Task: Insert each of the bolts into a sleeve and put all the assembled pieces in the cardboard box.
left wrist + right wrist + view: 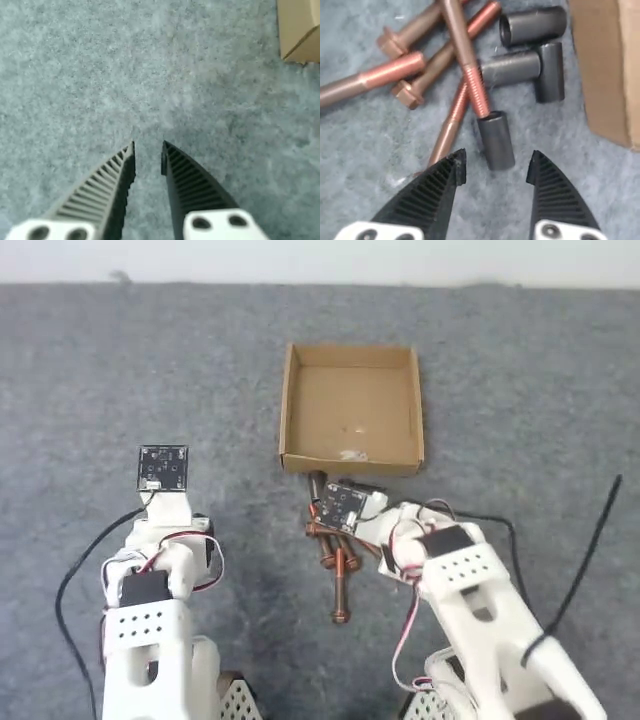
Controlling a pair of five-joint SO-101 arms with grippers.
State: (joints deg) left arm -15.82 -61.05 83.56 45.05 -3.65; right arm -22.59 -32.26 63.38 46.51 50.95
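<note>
Right end effector [496, 159]: partly open and holding nothing, with its jaws on either side of the nearest sleeve [495, 142].
Left end effector [148, 146]: jaws parted by a narrow gap and empty, above bare desk [100, 370], well apart from the parts.
Bolts [465, 50]: copper-coloured and crossed in a heap on the desk; one threaded tip sits at the nearest sleeve's mouth, and whether it has entered cannot be told.
Other sleeves [512, 67]: three lie together just beside the cardboard box [350, 462], which holds nothing.
Risk, rolling: the sleeve is round and smooth, so an off-centre squeeze would probably squirt it out across the desk.
Risk, snagging: the left-hand jaw is near a bolt shaft and could pinch it along with the sleeve.
Risk, scatter: lifting the sleeve may drag the touching bolt and disturb the heap.
Risk, insertion: a tilted sleeve would likely jam on the threads.
</note>
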